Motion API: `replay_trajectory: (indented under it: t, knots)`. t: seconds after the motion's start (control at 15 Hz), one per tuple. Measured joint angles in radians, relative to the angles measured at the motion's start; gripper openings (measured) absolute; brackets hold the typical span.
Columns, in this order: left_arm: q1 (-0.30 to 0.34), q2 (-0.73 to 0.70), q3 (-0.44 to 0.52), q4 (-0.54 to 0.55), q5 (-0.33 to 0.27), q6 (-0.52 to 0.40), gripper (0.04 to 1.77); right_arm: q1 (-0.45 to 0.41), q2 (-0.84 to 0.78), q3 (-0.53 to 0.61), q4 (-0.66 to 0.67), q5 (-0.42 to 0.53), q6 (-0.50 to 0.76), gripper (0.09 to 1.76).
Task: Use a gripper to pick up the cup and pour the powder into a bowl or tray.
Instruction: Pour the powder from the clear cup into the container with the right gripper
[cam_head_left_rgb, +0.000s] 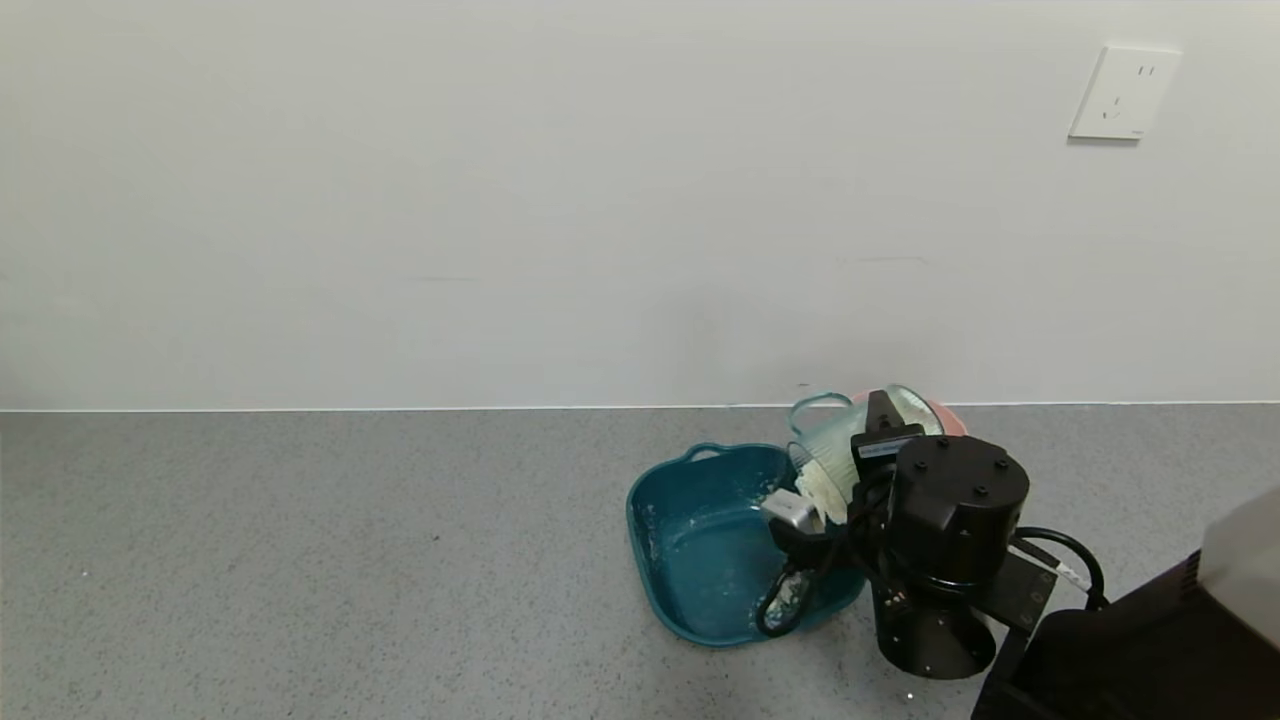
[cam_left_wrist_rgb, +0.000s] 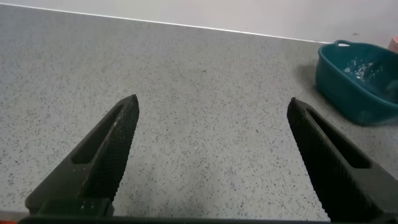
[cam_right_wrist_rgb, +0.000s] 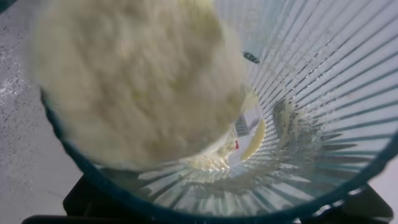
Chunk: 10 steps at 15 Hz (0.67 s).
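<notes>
We see the right gripper (cam_head_left_rgb: 880, 425) clamped on the cup (cam_head_left_rgb: 835, 450), which is tipped on its side over the right rim of the teal basin (cam_head_left_rgb: 700, 540) on the grey counter (cam_head_left_rgb: 300, 560). The powder (cam_right_wrist_rgb: 134, 81) sits heaped at the cup's mouth. A pink bowl (cam_head_left_rgb: 948, 415) peeks out behind. Our left gripper (cam_left_wrist_rgb: 211, 155) hovers wide open above bare counter, well apart from the basin.

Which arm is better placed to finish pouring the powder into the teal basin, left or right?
Right. The right gripper holds the cup tilted over the teal basin, powder at its mouth. The left gripper is open, away from the basin.
</notes>
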Motion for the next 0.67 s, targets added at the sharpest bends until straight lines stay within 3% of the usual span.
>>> replay_trajectory:
  t: [0.67]
  knots:
    - [0.0,0.0,0.0,0.0,0.0,0.0,1.72,0.013,0.0,0.011,-0.117,-0.02,0.017,1.3]
